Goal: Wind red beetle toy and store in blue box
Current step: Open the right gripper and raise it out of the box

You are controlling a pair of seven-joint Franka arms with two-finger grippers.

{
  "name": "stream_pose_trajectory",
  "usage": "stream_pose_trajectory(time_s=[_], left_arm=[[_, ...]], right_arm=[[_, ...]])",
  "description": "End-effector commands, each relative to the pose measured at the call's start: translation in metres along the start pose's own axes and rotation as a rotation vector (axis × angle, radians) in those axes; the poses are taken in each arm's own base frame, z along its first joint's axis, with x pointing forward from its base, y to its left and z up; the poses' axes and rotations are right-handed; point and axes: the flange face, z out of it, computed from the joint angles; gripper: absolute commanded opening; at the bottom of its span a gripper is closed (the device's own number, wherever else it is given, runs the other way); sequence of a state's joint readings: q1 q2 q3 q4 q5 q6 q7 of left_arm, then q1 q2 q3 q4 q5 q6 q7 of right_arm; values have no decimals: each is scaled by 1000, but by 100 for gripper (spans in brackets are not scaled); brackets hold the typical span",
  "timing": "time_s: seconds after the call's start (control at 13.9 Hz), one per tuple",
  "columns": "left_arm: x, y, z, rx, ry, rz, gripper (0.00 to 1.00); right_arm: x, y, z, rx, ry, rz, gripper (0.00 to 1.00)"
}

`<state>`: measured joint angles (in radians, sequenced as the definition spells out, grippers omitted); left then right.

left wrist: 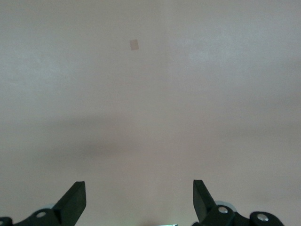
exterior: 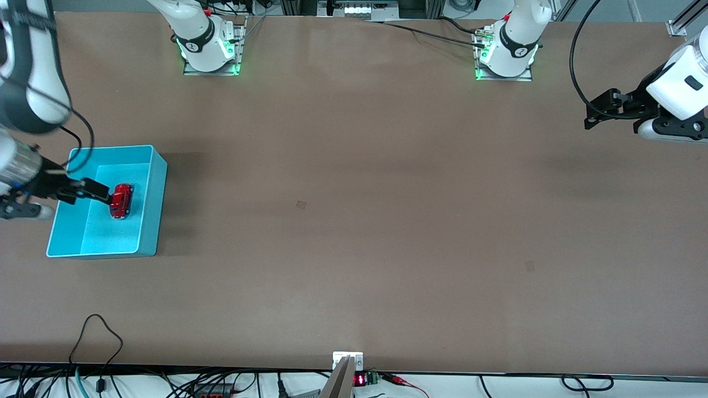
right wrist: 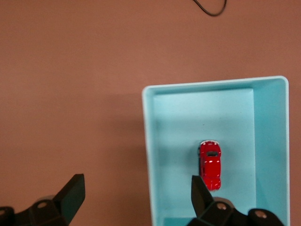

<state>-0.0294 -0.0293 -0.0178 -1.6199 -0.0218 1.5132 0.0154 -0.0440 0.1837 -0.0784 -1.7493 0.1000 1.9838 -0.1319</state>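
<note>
Since the red beetle toy (right wrist: 209, 164) lies in the blue box (right wrist: 149, 155), right gripper (right wrist: 133, 197) hangs above, fingers wide, empty; left gripper (left wrist: 139, 200) waits over bare desk (exterior: 354, 221), likewise open.

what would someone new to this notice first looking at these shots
The eye goes first to the blue box at the right arm's end of the brown table, with the red beetle toy lying on its floor. The right gripper hangs open over the box, beside the toy and not gripping it. The left gripper waits open above bare table at the left arm's end.
</note>
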Motion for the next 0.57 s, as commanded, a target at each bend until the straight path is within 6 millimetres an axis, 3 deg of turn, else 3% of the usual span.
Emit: stream_pose_trajectory(time_s=[0.0, 0.07, 0.22, 0.43, 0.5], left_arm=[[3, 3, -6, -10, 4, 11, 100], [3, 3, -6, -10, 4, 11, 100], [4, 3, -5, -10, 4, 11, 100], [4, 3, -5, -10, 2, 11, 100], [4, 3, -5, -10, 4, 11, 100]], right_arm=[[6, -52, -46, -11, -42, 47, 100], [5, -65, -64, -25, -52, 52, 100], [4, -63, -91, -27, -63, 61, 100], [-5, -11, -109, -24, -65, 123, 100], [-11, -7, -112, -30, -82, 102, 100]])
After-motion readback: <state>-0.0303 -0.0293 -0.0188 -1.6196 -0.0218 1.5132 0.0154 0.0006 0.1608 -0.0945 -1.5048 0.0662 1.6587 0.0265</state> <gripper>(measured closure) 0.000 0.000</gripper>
